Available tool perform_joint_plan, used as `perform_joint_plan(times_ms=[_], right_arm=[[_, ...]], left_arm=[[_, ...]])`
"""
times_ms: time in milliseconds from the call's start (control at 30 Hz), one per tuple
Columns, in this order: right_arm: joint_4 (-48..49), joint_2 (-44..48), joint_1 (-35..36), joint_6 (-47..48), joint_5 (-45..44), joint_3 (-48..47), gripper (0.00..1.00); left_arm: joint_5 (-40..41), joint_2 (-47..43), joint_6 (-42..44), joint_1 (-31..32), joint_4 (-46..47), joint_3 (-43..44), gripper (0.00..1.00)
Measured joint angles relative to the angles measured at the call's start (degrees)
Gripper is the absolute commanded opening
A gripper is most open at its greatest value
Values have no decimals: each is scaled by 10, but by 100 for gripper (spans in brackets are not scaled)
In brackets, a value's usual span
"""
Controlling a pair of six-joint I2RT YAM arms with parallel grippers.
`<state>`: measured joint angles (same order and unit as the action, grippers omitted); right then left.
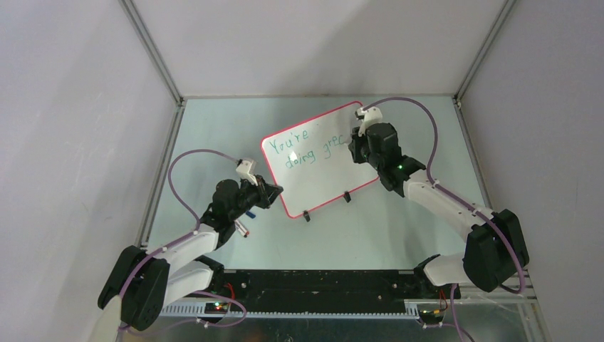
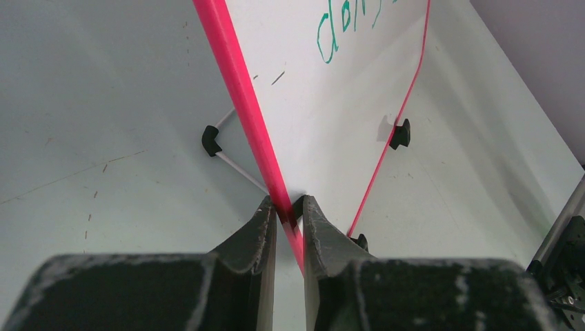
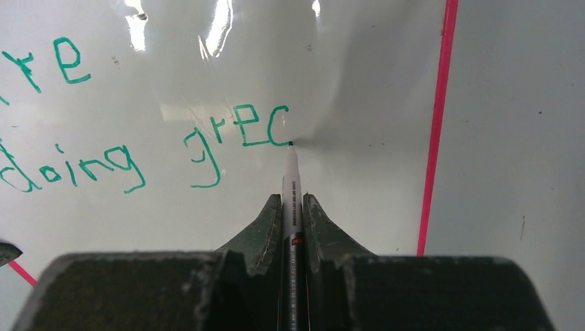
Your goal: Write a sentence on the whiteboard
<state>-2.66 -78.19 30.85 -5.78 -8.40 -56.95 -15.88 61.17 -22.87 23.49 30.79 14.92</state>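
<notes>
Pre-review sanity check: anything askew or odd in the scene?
The whiteboard stands skewed to the table edges, its rim pinched by the left tool. The green writing wanders in size and slope. A small pen-like object lies loose beside the left arm.

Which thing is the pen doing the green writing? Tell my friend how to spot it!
Look for the big whiteboard with the pink rim standing in the middle. On its right side, the right pincer is shut on a thin white pen. Its green tip sits right at the end of the green letters.
</notes>
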Motion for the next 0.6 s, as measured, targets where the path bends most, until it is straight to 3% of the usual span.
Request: perform_joint_plan(times_ms=[600], right_arm=[[-1,-16,-7,0,-2,-38,0]], left_arm=[[0,0,0,0,-1,1,8]])
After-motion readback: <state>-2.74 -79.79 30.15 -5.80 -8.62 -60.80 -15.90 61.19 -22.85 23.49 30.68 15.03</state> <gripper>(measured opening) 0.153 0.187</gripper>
